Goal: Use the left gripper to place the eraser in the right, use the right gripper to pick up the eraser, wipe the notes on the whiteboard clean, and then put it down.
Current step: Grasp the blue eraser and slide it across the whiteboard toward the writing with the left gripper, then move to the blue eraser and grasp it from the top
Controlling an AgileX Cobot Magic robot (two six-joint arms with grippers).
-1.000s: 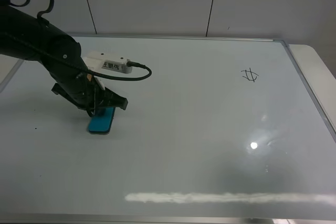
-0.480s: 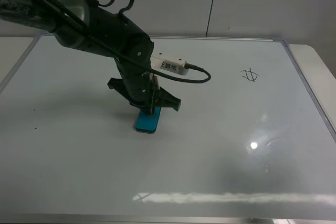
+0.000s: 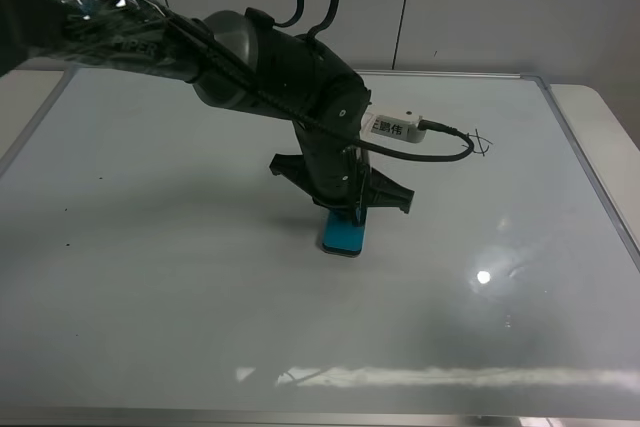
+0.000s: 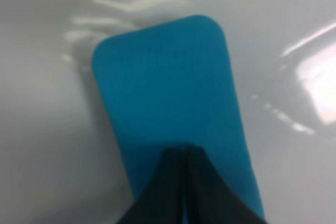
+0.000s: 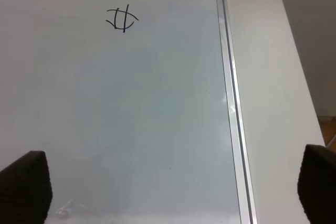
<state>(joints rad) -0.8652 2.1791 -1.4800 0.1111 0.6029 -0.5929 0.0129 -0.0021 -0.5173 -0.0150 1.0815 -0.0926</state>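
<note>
Left claw [image 4: 184, 156], pressed together atop the teal-blue plastic eraser [image 4: 163, 82], seems mid-delivery across the glossy white whiteboard [image 3: 150, 277]; next, leave it near the spread right claw [image 5: 170, 187].

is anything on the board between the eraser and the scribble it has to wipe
Nothing visible does. The whiteboard between the eraser and the notes is bare. The left arm's cable only overlaps the notes in the high view; the right wrist view shows them clear.
</note>
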